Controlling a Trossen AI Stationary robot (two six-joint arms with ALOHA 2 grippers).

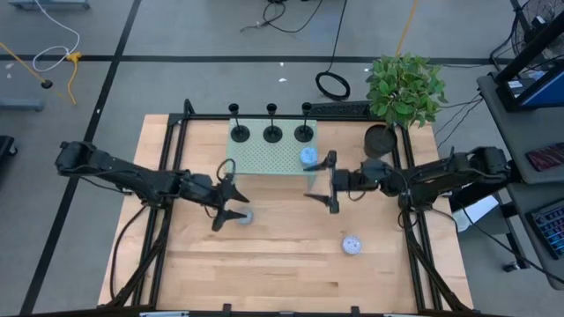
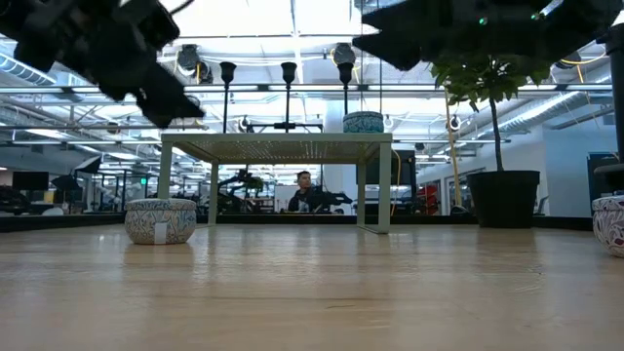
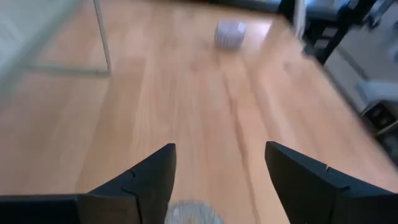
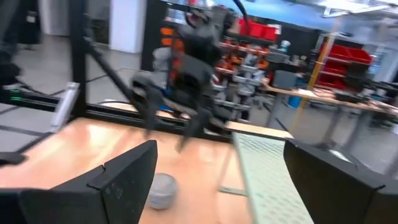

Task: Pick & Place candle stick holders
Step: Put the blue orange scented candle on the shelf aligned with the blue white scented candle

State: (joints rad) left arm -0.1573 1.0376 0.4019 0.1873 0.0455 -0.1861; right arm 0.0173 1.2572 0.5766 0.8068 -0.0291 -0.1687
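Note:
Three black candle stick holders (image 1: 239,132), (image 1: 272,133), (image 1: 304,132) stand upright in a row on the far edge of the green mesh stand (image 1: 264,157); in the low view their stems (image 2: 289,78) rise above its top. My left gripper (image 1: 231,199) hangs open over the table near the stand's front left corner, above a small patterned tin (image 1: 243,217). My right gripper (image 1: 324,183) is open in the air at the stand's front right corner, pointing toward the left arm. Neither gripper is near the holders.
A second patterned tin (image 1: 308,157) sits on the stand's right part and a third (image 1: 352,245) on the table at the near right. A black pot with a plant (image 1: 381,141) stands at the far right. Bare wood lies along the near edge.

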